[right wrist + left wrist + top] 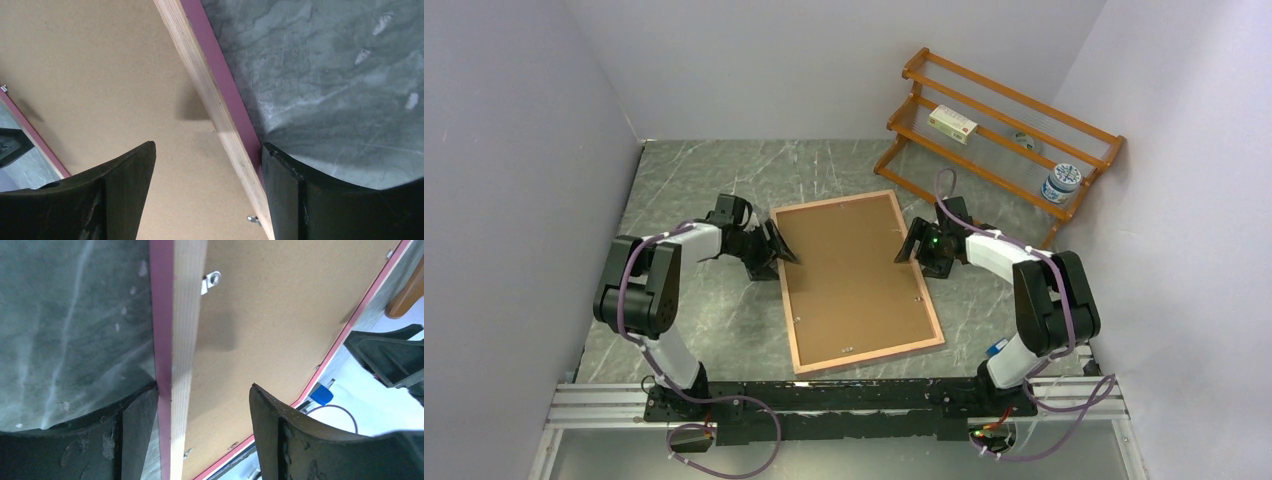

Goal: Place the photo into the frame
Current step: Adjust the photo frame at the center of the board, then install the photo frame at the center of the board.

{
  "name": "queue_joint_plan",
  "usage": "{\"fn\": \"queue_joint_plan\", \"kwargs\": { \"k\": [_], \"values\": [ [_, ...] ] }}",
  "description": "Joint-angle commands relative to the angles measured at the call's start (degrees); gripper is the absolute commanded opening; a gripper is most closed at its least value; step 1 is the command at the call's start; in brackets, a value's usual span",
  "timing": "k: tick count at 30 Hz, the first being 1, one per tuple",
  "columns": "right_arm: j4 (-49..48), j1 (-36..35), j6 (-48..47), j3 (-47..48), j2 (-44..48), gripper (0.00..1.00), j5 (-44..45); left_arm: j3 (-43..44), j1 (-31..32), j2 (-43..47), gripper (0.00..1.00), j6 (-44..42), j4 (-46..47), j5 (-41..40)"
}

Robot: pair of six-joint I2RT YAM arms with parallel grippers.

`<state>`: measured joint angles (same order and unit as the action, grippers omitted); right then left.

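Fingers point(75, 450) on both arms straddle opposite frame point(182, 340) edges.

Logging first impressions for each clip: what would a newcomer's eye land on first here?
The big frame lying back-up in the middle of the grey table, its brown backing board facing the camera. Next, the left end effector and right end effector, each open and straddling one long edge of it. The orange rack at the back right corner comes last.
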<state>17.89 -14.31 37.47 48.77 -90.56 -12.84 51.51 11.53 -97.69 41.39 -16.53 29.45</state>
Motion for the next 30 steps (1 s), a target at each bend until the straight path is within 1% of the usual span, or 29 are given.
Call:
{"fn": "queue_joint_plan", "kwargs": {
  "k": [1, 5, 10, 12, 13, 15, 17, 19, 21, 23, 24, 26, 30],
  "values": [
    [-6.87, -3.21, 2.01, 1.76, -2.90, 0.78, -8.89, 4.57, -1.58, -3.92, 0.71, -0.35, 1.86, 3.23],
    [-9.13, -7.14, 2.97, 4.11, -5.25, 0.78, -10.09, 9.63, -3.93, -6.87, 0.71, -2.68, -0.91, 2.79],
    [-7.94, -11.62, 1.54, 8.75, -8.17, 0.78, -7.79, 15.62, -8.96, -11.10, 0.71, -5.66, -3.18, 2.75],
    [-4.61, -11.98, 0.97, 11.32, -9.24, 0.78, -4.85, 17.68, -10.81, -12.32, 0.71, -6.54, -4.58, 2.16],
    [-2.28, -11.99, 1.03, 12.28, -9.13, 0.78, -1.91, 18.71, -11.27, -12.42, 0.71, -6.77, -6.36, 0.41],
    [2.28, -11.98, 1.31, 14.28, -8.16, 0.80, 5.58, 20.39, -13.59, -11.68, 0.74, -6.99, -11.09, -7.64],
    [6.07, -11.97, 0.85, 15.42, -6.43, 0.82, 11.49, 20.46, -14.96, -9.96, 0.76, -7.26, -13.73, -11.60],
    [9.14, -12.02, 0.32, 16.00, -4.26, 0.83, 15.97, 19.54, -16.67, -7.56, 0.77, -7.93, -15.18, -12.96],
    [10.30, -12.45, -0.43, 16.28, -1.96, 0.82, 18.19, 18.47, -17.59, -5.02, 0.77, -9.06, -16.42, -12.45],
    [9.48, -13.31, -1.91, 16.32, -0.06, 0.78, 17.52, 16.68, -17.78, -2.14, 0.77, -10.00, -17.33, -10.92],
    [8.66, -14.10, -2.77, 16.46, 0.59, 0.75, 16.25, 14.80, -17.77, -0.20, 0.75, -10.40, -16.98, -9.33],
    [6.73, -16.22, -3.91, 17.00, 0.79, 0.71, 13.51, 10.49, -17.78, 2.49, 0.67, -10.34, -15.43, -5.11],
    [0.49, -20.88, -6.21, 18.44, -1.68, 0.66, 3.56, 1.91, -17.80, 6.56, 0.53, -9.30, -11.75, 1.67]
  ]
}}
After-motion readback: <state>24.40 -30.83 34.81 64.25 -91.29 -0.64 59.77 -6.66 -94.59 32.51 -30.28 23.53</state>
